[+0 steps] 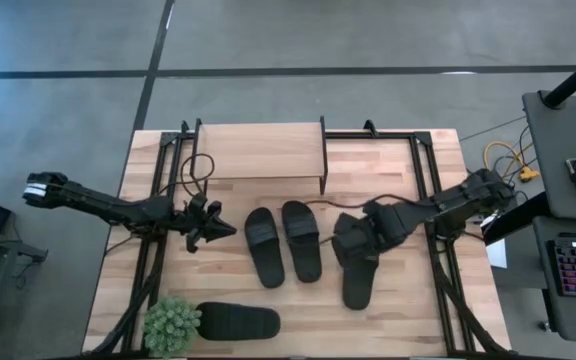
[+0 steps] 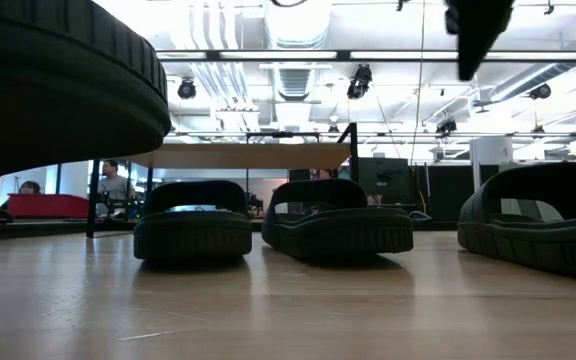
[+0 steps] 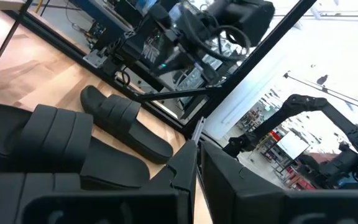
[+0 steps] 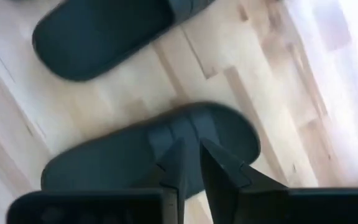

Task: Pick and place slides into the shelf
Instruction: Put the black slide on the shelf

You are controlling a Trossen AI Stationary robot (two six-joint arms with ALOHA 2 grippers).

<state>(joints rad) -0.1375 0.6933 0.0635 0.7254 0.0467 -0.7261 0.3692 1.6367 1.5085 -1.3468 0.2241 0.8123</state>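
Your right gripper [image 1: 348, 243] hovers over the rightmost slide [image 1: 360, 280], fingers nearly closed, gripping nothing. Your left gripper [image 1: 211, 229], fingers closed and empty, waits beside the middle pair [image 1: 283, 242] lying just before the shelf [image 1: 260, 151]. A fourth slide [image 1: 238, 322] touches the plant [image 1: 172, 324].

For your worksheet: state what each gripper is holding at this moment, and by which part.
Nothing is held. The right gripper hangs well above the strap of a slide, fingers nearly together and gripping nothing. The left gripper is shut and empty, beside the middle pair of slides.
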